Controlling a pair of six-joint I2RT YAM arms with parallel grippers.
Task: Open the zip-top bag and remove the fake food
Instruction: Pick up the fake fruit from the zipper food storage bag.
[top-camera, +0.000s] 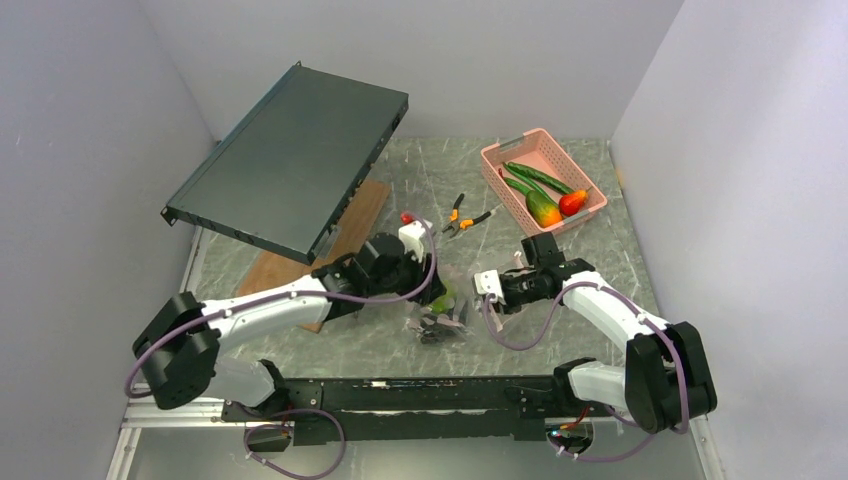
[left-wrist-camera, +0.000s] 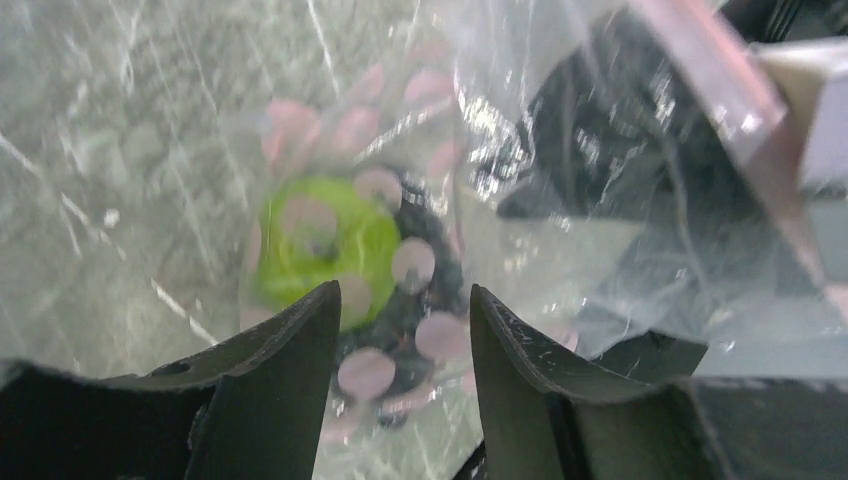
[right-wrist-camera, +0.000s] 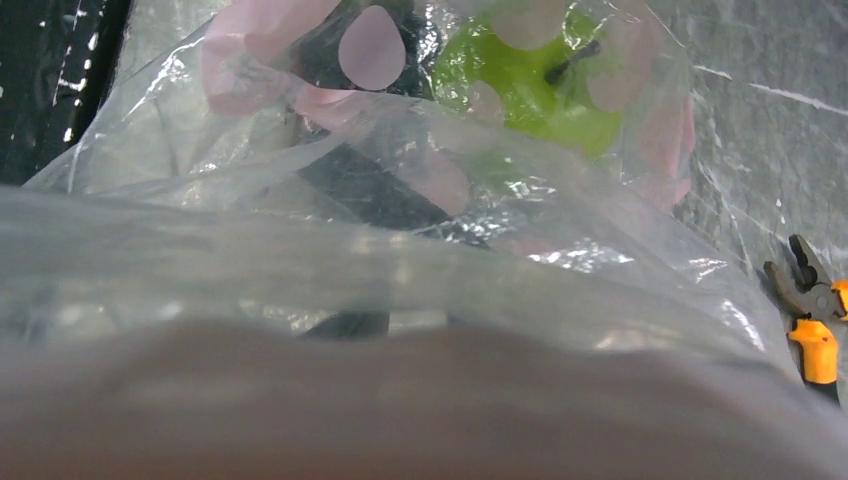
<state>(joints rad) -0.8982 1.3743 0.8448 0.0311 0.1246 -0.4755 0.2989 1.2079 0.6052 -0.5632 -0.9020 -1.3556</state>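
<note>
Plastic fills both wrist views. From above, the zip-top bag (top-camera: 440, 322) lies crumpled on the table (top-camera: 400, 180) at the lower centre of the frame, between the two arm tips. Its contents there are too small to sort out.

In the left wrist view the left gripper (left-wrist-camera: 405, 300) has its two dark fingers (left-wrist-camera: 290, 380) standing apart. The bag's clear film shows in the gap, with nothing clamped between them. A green apple (left-wrist-camera: 320, 240) sits inside the bag at centre left, spotted over by pale pink dots on the film. A dark mass beside it is too blurred to name. At the upper right of that view a dark shape and a pink strip show through the wrinkled film, cut off by the frame edge.

The right gripper (top-camera: 485, 290) sits just at the bag's right side in the view from above, but its fingertips are lost against the plastic. In its own wrist view a blurred pale band covers the whole lower half, so whether its jaws are apart or together cannot be told. Orange-handled pliers (right-wrist-camera: 815, 330) peek in at that view's right edge.

At the upper right from above, a pink basket (top-camera: 510, 142) holds cucumbers (top-camera: 540, 178), a mango (top-camera: 543, 210) and a red piece (top-camera: 572, 201).
</note>
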